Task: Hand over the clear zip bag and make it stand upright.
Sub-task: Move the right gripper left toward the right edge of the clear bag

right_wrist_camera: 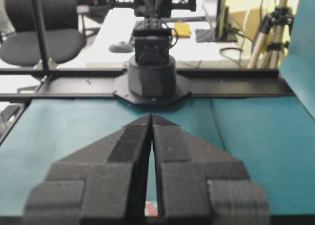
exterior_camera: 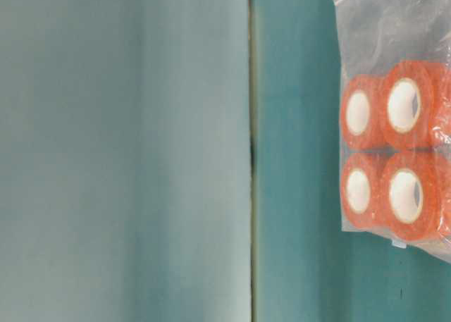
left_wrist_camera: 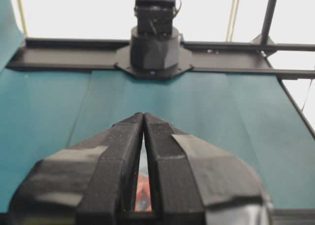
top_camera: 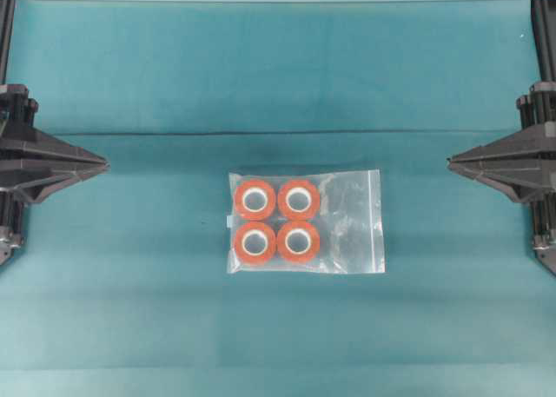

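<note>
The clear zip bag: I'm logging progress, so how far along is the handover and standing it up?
Nothing looks done yet. The clear, crinkly plastic zip bag with four orange-red tape rolls lies flat on the teal table cloth. Nothing is in hand: the left hand and right hand are shut, empty, at the table's sides. Pickup, handover and standing upright all remain.

The overhead view looks straight down on the teal cloth-covered tabletop [top_camera: 130, 84], from far enough to show both arms at 9 and 3 o'clock. The table-level view sits close to the surface, turned sideways. Both share the clear crinkly plastic zip bag of orange-red tape rolls [top_camera: 343, 219]. Each wrist view looks along its own black pincer, left [left_wrist_camera: 143, 115] and right [right_wrist_camera: 151, 116], toward the opposite arm's base.
</note>
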Robot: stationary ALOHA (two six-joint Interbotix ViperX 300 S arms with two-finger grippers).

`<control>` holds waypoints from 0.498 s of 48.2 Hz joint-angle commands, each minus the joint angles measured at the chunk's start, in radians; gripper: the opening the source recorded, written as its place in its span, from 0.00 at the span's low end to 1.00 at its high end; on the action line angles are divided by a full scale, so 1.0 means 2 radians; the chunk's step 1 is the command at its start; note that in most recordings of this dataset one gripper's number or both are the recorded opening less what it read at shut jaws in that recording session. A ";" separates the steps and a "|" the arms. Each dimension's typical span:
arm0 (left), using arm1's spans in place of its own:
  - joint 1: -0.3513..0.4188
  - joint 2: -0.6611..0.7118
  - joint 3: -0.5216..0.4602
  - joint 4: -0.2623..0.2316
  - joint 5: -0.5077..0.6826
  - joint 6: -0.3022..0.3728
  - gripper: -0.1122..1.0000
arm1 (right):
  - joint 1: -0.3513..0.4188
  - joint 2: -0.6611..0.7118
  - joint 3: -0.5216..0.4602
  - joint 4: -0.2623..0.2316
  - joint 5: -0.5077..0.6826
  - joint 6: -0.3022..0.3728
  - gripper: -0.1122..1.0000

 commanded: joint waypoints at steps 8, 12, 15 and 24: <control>0.000 0.074 -0.050 0.002 -0.001 -0.015 0.10 | -0.011 0.043 -0.036 0.097 0.079 0.030 0.10; -0.002 0.085 -0.059 0.002 -0.001 -0.012 0.09 | -0.010 0.066 -0.049 0.131 0.115 0.048 0.10; -0.004 0.091 -0.064 0.002 -0.001 -0.011 0.09 | -0.011 0.082 -0.055 0.158 0.123 0.071 0.10; -0.005 0.097 -0.077 0.002 0.021 -0.011 0.09 | -0.020 0.136 -0.057 0.237 0.123 0.164 0.10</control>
